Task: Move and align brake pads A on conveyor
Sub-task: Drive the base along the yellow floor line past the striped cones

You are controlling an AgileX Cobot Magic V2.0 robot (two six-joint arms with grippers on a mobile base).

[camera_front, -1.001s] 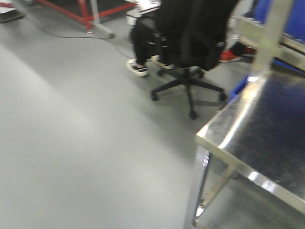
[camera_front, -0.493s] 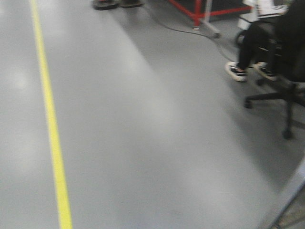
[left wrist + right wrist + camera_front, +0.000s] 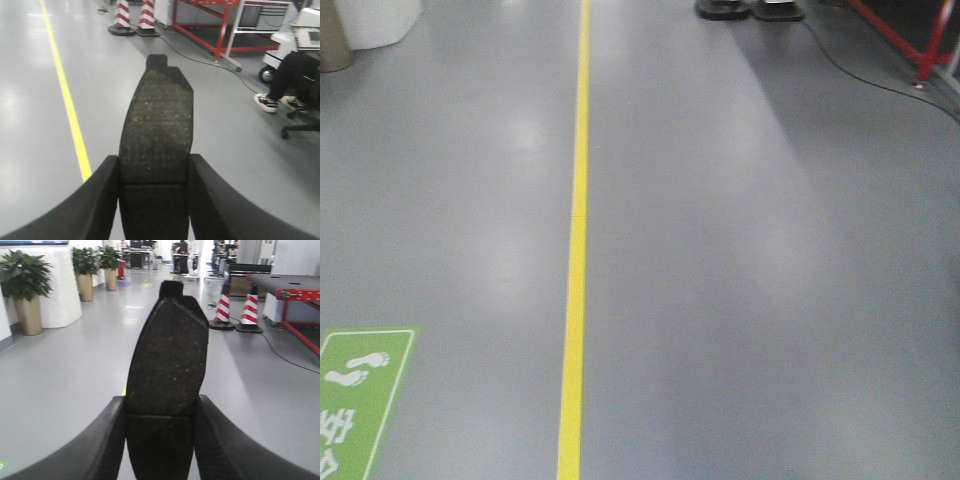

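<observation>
- While the left claw (image 3: 154,165) presses its two dark fingers against the sides of the first brake pad (image 3: 157,115), that pad juts straight out ahead of it. Its long axis runs away from the wrist camera, and its speckled friction face is turned to the lens. A thin groove crosses it near the fingers, and a small tab sits at the far tip.
- The right claw (image 3: 160,405) looks the same: fingers clamped on the flanks of the second brake pad (image 3: 167,350), long axis pointing forward, tab at the far end.
- That makes two pads in sight, one per claw, both carried above the floor (image 3: 770,300) and touching only the fingers.
- From the front camera, polished grey floor fills the frame. One yellow line (image 3: 577,250) runs away down the middle, and one green footprint sign (image 3: 360,400) sits at the lower left corner.
- Bare floor lies wide on both sides of that line.
- Further off past the first pad are two red-and-white cones (image 3: 122,17), a red frame (image 3: 210,25) and a black cable (image 3: 200,61) trailing over the floor. A seated person's shoes (image 3: 272,102) show beside a chair base (image 3: 305,127).
- Past the second pad, three potted plants (image 3: 25,285) line the left side by a white block (image 3: 60,285). A red-legged surface (image 3: 292,290) stands at the right edge.
</observation>
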